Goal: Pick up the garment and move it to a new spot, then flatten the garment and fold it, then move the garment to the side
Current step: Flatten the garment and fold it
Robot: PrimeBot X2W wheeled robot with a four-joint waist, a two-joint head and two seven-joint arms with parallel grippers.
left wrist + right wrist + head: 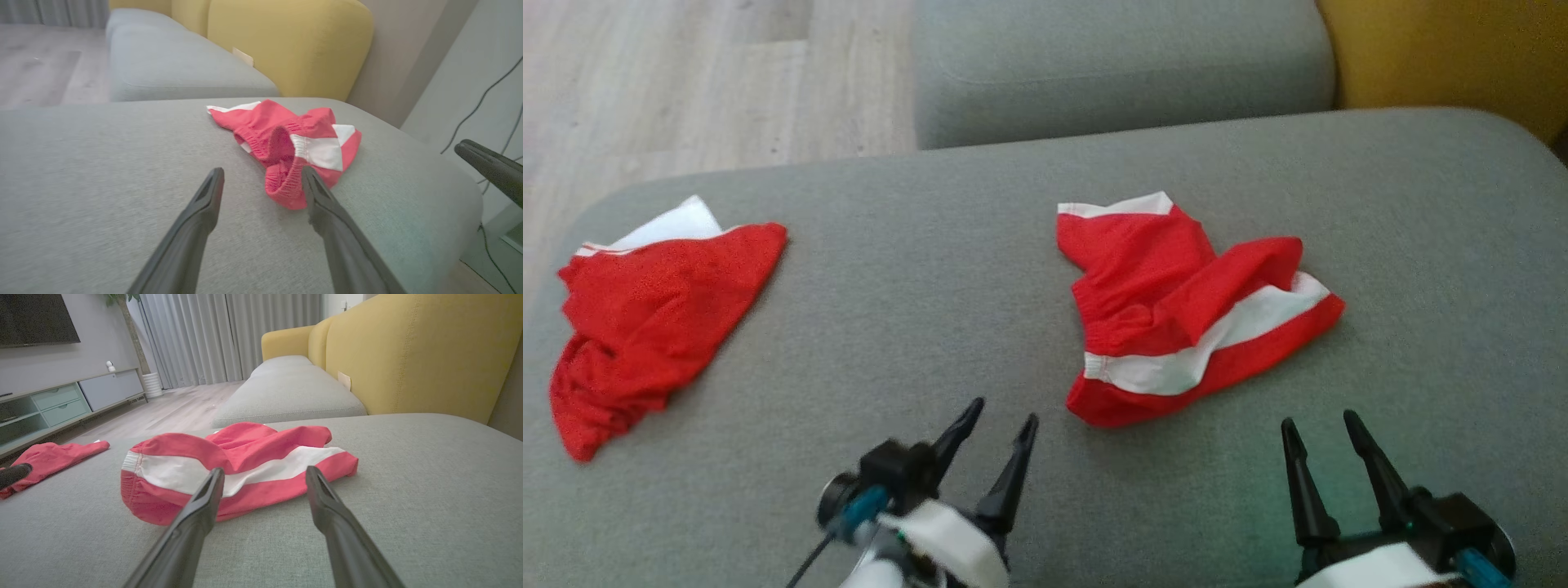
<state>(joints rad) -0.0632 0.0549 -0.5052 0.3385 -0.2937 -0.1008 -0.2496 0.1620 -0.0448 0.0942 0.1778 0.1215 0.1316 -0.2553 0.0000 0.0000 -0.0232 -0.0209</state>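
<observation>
Left gripper (1005, 412), right gripper (1318, 419) stood spread, empty | garment (1184, 310) lay crumpled | risk: pinch catching one layer, fabric bunching

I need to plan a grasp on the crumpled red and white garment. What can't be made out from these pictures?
The crumpled garment: its own folds hide the underside and layering, in all three views.
The second red garment: cut off by the left edge in the right wrist view.
The left gripper and right gripper: open; whether the fingertips touch the grey cushion cannot be told.
</observation>
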